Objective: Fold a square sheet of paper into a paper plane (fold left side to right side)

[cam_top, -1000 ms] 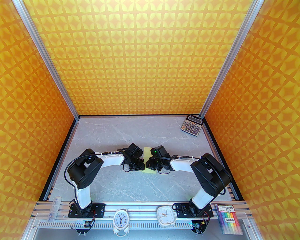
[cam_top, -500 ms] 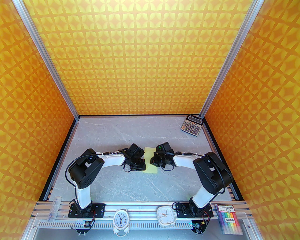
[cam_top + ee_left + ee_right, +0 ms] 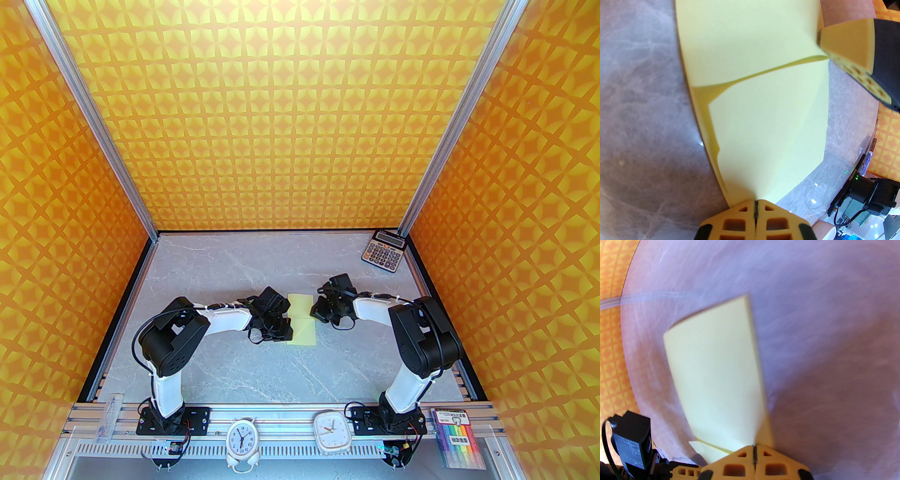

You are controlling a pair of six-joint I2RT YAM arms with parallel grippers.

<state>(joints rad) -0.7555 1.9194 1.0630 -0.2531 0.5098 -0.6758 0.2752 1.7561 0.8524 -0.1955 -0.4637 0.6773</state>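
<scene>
The square sheet of paper (image 3: 302,323) lies pale yellow at the table's middle, between both grippers, with a raised fold line across it. My left gripper (image 3: 287,329) is shut on its left edge; the left wrist view shows the closed tips (image 3: 755,206) pinching the sheet (image 3: 764,117). My right gripper (image 3: 315,311) is shut on the sheet's right side, and in the right wrist view a flap (image 3: 717,369) rises from its closed tips (image 3: 754,451). One of its fingers (image 3: 848,39) touches the sheet's far right edge. The paper plane is out of view.
A grey calculator (image 3: 383,251) sits at the back right corner of the marble table (image 3: 211,281). Two white clocks (image 3: 241,440) (image 3: 333,431) and a marker pack (image 3: 461,438) rest on the front rail. Orange patterned walls enclose three sides.
My right gripper has moved right and toward the back, away from the left gripper, uncovering more of the sheet between them. The left gripper has barely moved.
</scene>
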